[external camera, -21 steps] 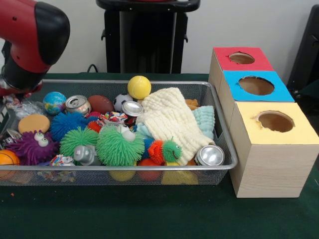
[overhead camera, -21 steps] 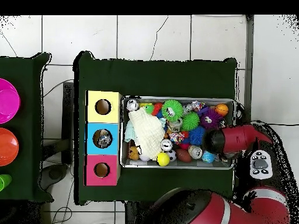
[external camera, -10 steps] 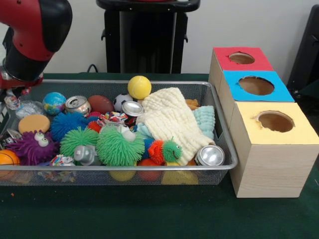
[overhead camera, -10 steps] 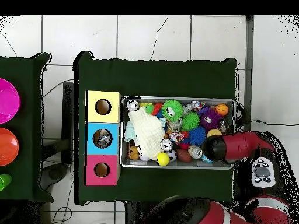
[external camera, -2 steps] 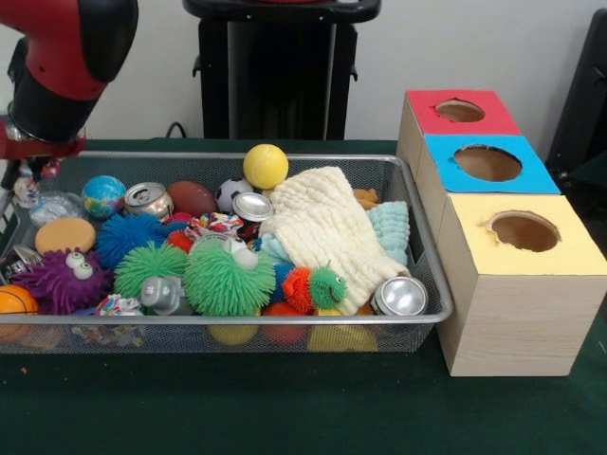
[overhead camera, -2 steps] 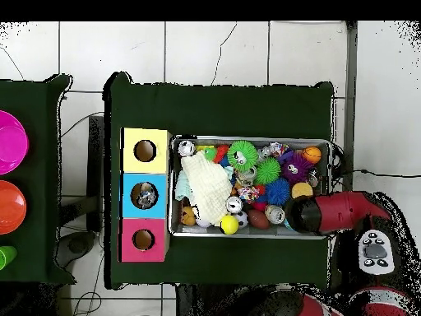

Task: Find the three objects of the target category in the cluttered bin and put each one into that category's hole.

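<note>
Front view: red and black arm [external camera, -2 steps: 57, 66] up at the top left, over the left end of the wire bin [external camera, -2 steps: 285, 320]. Gripper [external camera, -2 steps: 24, 169] just under it at the picture's edge, close to a crinkly wrapper [external camera, -2 steps: 49, 204]. Cannot tell if open or closed.

Bin on the green table [external camera, -2 steps: 285, 408], full of toys. A yellow ball [external camera, -2 steps: 265, 166] at the back, touching a big cream cloth [external camera, -2 steps: 322, 227]. A big green fuzzy ball [external camera, -2 steps: 228, 280] in the middle, a purple fuzzy toy with eyes [external camera, -2 steps: 57, 280] at the left, a blue fuzzy ball [external camera, -2 steps: 128, 232] behind it. Also a globe ball [external camera, -2 steps: 102, 194], a brown football [external camera, -2 steps: 192, 197] and an orange ball [external camera, -2 steps: 14, 301].

Shiny cans in the mix too: one can [external camera, -2 steps: 149, 197] beside the football, a second can [external camera, -2 steps: 251, 206] against the cloth, a third can [external camera, -2 steps: 399, 296] in the front right corner.

Right of the bin, three boxes in a row, each with a round hole on top: red box [external camera, -2 steps: 432, 118] at the back, blue box [external camera, -2 steps: 541, 175] in the middle, yellow box [external camera, -2 steps: 579, 256] in front.

Overhead view: arm over the bin's corner, gripper hidden below. Something shiny and grey down inside the blue box's hole [overhead camera, -2 steps: 144, 195].
</note>
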Tool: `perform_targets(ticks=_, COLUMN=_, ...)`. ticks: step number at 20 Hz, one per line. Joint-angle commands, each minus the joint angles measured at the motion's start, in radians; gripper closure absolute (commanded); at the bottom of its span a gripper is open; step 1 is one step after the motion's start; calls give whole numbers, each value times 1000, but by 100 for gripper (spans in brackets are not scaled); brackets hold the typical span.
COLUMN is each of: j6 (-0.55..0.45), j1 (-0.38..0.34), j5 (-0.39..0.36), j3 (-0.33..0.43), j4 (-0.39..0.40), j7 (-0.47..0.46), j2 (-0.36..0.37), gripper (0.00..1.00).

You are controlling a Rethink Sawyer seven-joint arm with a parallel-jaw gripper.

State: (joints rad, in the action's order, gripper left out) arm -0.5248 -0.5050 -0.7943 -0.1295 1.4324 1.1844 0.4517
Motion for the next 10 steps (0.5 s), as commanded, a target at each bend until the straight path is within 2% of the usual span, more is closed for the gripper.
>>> perform_targets(ticks=1, j6=202, j1=-60, j5=80, j3=218, j4=187, j7=84, j2=111, gripper=100)
perform_targets(ticks=7, j6=416, j1=-230, j5=77, j3=444, j4=370, j7=85, j2=242, gripper=100)
perform_targets(ticks=10, j6=445, j1=-263, j5=78, j3=500, j4=429, j7=108, j2=292, gripper=100)
